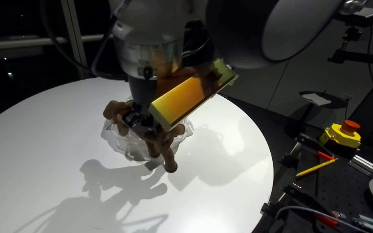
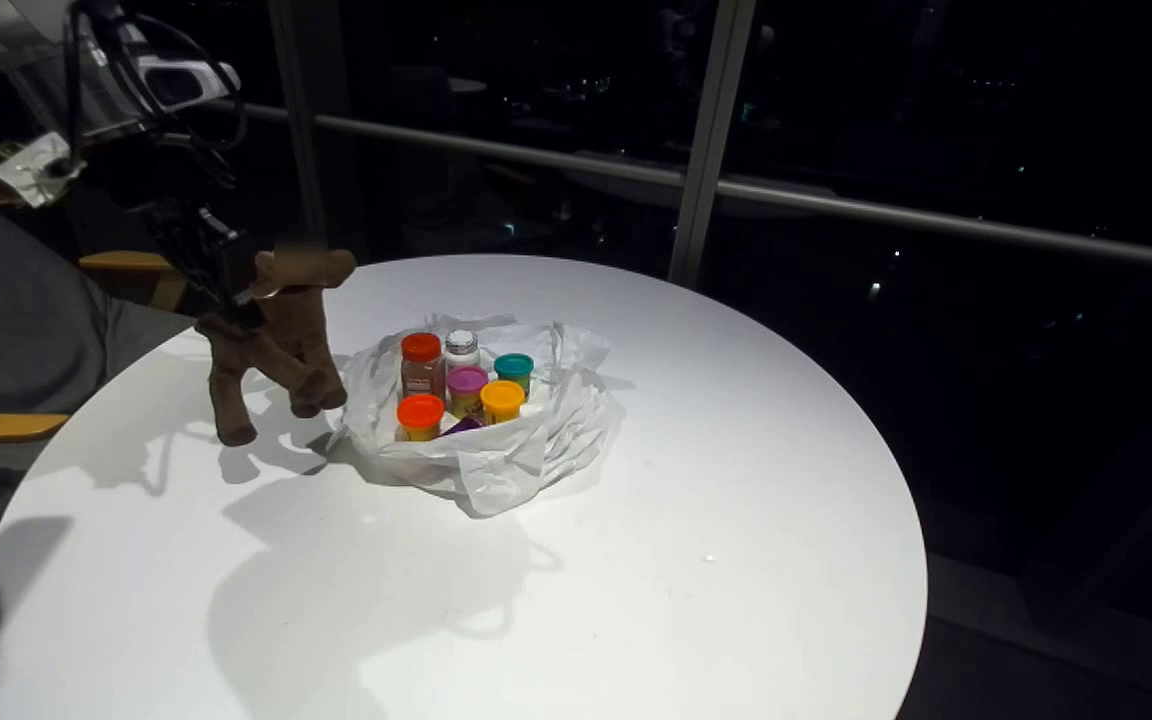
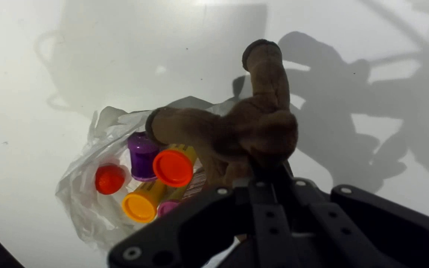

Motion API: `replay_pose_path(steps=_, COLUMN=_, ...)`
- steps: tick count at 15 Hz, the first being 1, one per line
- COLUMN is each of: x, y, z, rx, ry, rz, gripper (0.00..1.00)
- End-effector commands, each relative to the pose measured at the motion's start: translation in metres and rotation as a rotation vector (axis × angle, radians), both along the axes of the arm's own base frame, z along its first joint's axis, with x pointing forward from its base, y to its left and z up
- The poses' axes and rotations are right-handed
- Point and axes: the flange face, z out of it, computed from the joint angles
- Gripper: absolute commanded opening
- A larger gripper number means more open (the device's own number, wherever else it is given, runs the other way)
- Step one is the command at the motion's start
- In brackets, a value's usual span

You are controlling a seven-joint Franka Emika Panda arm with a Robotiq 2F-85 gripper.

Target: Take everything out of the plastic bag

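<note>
White table (image 2: 736,530), jars (image 2: 467,383) inside plastic bag (image 2: 503,468).

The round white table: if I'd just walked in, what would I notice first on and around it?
Probably the brown plush toy, dangling above the table from the robot's gripper. Next come the colourful jars, topped in red, orange, purple and teal, clustered in a crumpled white plastic bag. Beyond the table's edge, in an exterior view, a yellow box with a red knob stands out.
</note>
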Motion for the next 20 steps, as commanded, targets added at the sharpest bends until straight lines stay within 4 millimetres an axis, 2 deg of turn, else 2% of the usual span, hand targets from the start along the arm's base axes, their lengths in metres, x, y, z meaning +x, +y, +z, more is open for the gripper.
replay_pose_path(steps=1, x=0.036, y=0.039, z=-0.043, rx=0.024, ry=0.042, rz=0.013, gripper=0.01)
replay_pose_path(steps=4, x=0.051, y=0.063, z=-0.068, rx=0.067, ry=0.082, rz=0.022, gripper=0.01)
replay_pose_path(steps=5, x=0.053, y=0.068, z=-0.073, rx=0.081, ry=0.096, rz=0.022, gripper=0.25)
replay_pose_path(steps=7, x=0.056, y=0.074, z=-0.071, rx=0.107, ry=0.096, rz=0.01, gripper=0.39)
replay_pose_path(steps=9, x=0.055, y=0.071, z=-0.058, rx=0.124, ry=0.078, rz=-0.023, gripper=0.55)
replay_pose_path(steps=12, x=0.043, y=0.061, z=-0.033, rx=0.145, ry=0.041, rz=-0.059, gripper=0.77)
replay_pose_path(steps=15, x=0.04, y=0.045, z=-0.019, rx=0.171, ry=0.013, rz=-0.133, gripper=0.98)
replay_pose_path(steps=20, x=0.036, y=-0.009, z=-0.02, rx=0.201, ry=-0.012, rz=-0.319, gripper=1.0)
